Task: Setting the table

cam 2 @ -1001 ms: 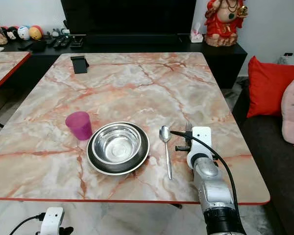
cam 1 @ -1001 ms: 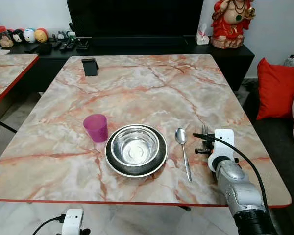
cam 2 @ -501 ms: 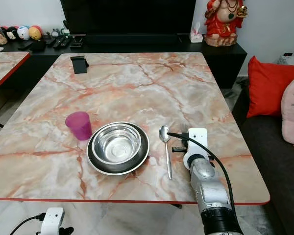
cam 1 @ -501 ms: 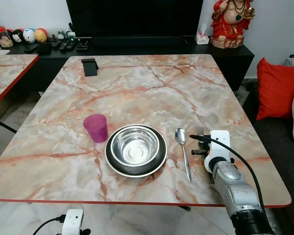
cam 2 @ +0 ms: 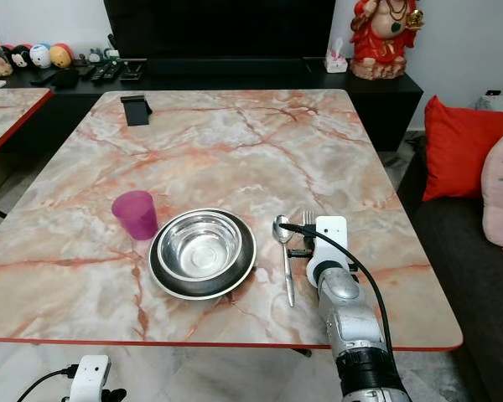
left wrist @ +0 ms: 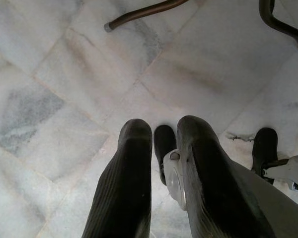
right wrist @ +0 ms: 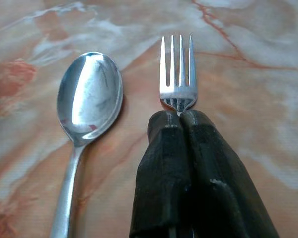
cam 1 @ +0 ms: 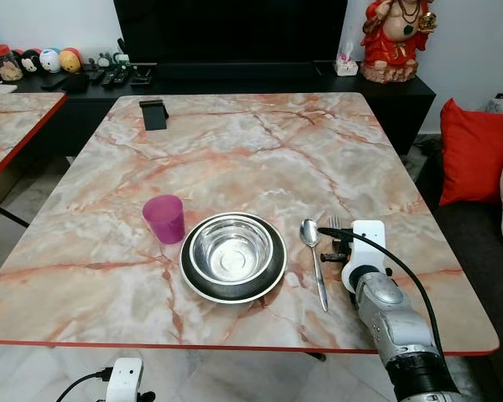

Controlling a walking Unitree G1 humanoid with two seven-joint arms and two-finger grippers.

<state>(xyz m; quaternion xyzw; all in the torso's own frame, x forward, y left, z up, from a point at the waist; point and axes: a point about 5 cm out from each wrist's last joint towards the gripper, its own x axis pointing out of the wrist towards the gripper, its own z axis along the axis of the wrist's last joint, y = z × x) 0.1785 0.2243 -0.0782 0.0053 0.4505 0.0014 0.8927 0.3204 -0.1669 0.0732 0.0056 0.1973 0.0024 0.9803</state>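
Table: a marble-patterned top (cam 1: 235, 151) with a red edge, holding the whole place setting near its front edge.
Right arm: the silver arm reaches over the table's front right part, with the right gripper (right wrist: 180, 115) low over the surface, just right of the spoon.
Plate and bowl: a dark plate (cam 1: 232, 285) bears a steel bowl (cam 1: 232, 249), near the front middle of the table.
Cup: a purple cup (cam 1: 164, 218) stands upright, just left of the plate and apart from it.
Spoon: the spoon (cam 1: 313, 255) lies flat, right of the plate, bowl end away from the robot.
Fork: the fork (right wrist: 177, 74) lies beside the spoon, tines pointing away; the right gripper's black fingers are pressed together around its handle.
Left gripper: the left gripper (left wrist: 161, 134) hangs over the pale tiled floor (left wrist: 64, 74), its fingers slightly apart and holding nothing.
Black stand: a small black object (cam 1: 154, 114) sits at the table's far left.
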